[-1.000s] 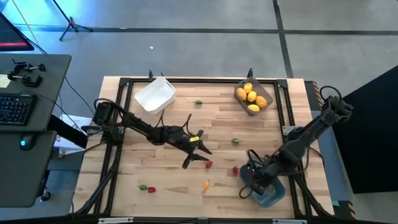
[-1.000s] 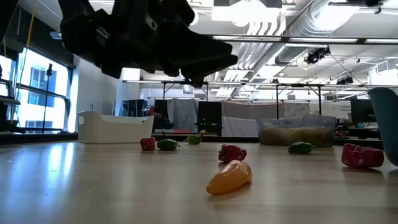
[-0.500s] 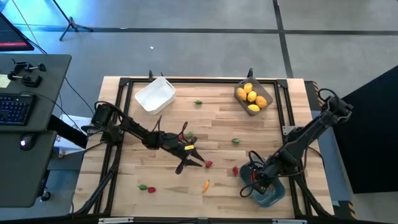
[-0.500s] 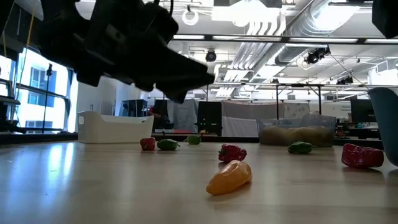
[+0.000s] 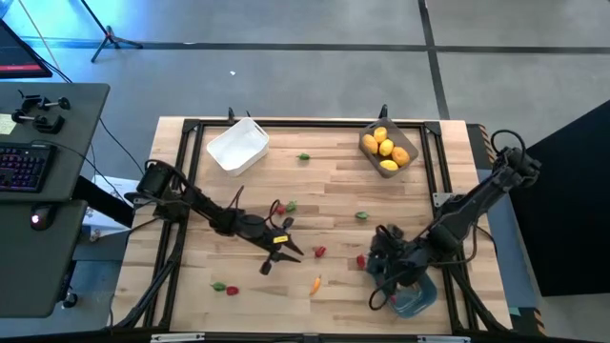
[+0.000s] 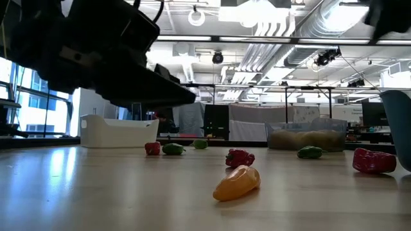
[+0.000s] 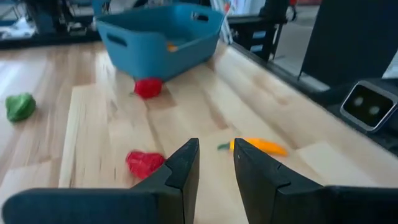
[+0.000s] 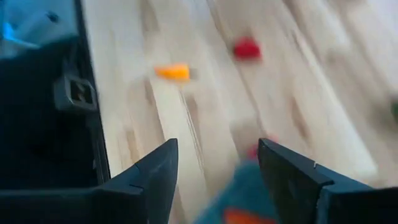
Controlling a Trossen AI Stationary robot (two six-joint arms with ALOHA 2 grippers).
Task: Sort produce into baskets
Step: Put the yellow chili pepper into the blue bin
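Right gripper [image 5: 384,255] has just spread its jaws wide over the blue bin's [image 5: 416,301] left rim, empty now; its piece looks dropped in. Left gripper [image 5: 278,257] has slid nearer and left, jaws narrowing to a slim gap, holding nothing, aimed at the orange pepper [image 5: 315,284]. Red pieces [image 5: 320,252] and green ones [image 5: 362,215] lie loose mid-worktop [image 5: 334,191]; lemons fill the grey bin [image 5: 405,143].

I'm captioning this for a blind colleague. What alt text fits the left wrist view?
The left gripper, slightly open and empty, points at an orange pepper on the wooden table. Two red pieces lie nearer the blue bin, one touching it.
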